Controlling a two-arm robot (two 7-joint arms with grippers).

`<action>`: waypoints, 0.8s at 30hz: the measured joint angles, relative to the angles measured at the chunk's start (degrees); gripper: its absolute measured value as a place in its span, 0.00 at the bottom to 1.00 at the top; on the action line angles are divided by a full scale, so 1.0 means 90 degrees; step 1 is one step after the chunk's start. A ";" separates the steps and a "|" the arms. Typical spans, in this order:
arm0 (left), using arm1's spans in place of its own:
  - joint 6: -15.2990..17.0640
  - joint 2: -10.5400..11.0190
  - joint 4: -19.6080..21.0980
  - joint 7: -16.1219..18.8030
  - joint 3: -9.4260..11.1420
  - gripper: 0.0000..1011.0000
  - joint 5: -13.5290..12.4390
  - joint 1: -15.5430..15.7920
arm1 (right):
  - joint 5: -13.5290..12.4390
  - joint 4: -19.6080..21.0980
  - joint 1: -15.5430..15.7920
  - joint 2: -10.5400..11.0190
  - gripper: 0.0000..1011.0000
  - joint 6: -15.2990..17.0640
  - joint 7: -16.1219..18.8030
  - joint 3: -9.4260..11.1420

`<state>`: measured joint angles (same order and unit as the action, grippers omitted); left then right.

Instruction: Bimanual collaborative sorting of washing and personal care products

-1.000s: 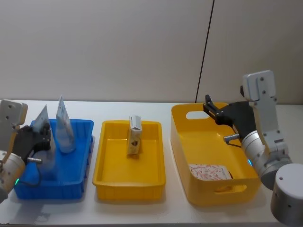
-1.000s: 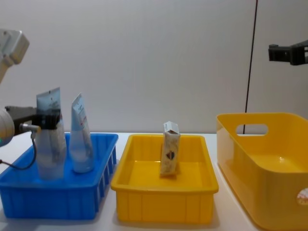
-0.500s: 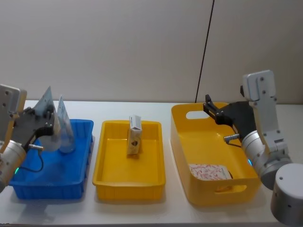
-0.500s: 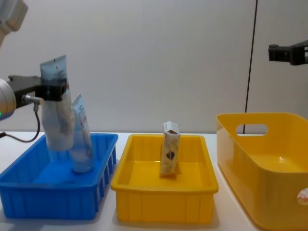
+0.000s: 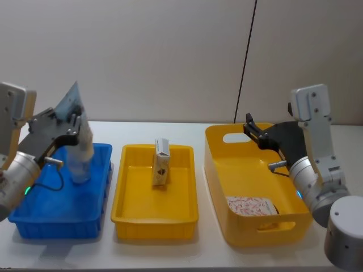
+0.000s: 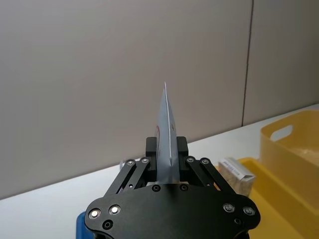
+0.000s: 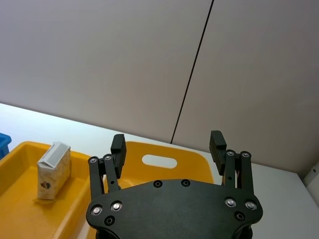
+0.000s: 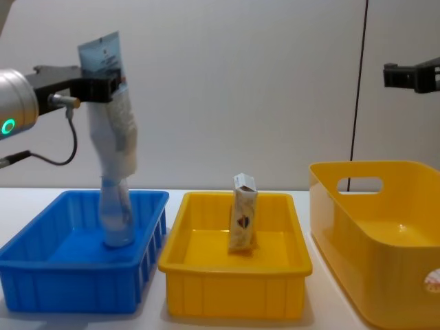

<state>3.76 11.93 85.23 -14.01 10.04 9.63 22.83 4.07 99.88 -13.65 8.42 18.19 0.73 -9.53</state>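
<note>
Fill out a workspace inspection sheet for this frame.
Surface: white table carrying blue bin, yellow tray, deep yellow bin.
Job's things: held tube above the blue bin; second tube standing in it; upright carton in the tray; lying carton in the deep bin.
Clutter: nothing seen.
Grippers: left gripper shut on the held tube; right gripper open, fingers empty, above the deep bin.
Cables: black cable looping beside the left gripper.
Surroundings: plain wall, thin dark line.
</note>
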 joint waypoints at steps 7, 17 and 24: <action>-0.0117 -0.0039 0.0014 -0.0305 0.0106 0.20 0.0194 0.0120 | 0.0000 0.0000 0.0000 0.0000 0.99 0.0000 0.0000 0.0000; -0.0294 -0.0168 -0.0100 -0.0733 0.0360 0.20 0.0455 0.0344 | -0.0002 0.0009 0.0002 0.0036 0.99 -0.0006 0.0104 -0.0009; -0.0372 -0.0234 -0.0162 -0.0916 0.0518 0.20 0.0571 0.0426 | -0.0067 0.0047 0.0002 0.0187 0.99 -0.0065 0.0455 -0.0070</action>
<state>0.41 9.82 83.77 -22.25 14.70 14.76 26.67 3.47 100.30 -13.64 10.11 17.61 4.82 -10.16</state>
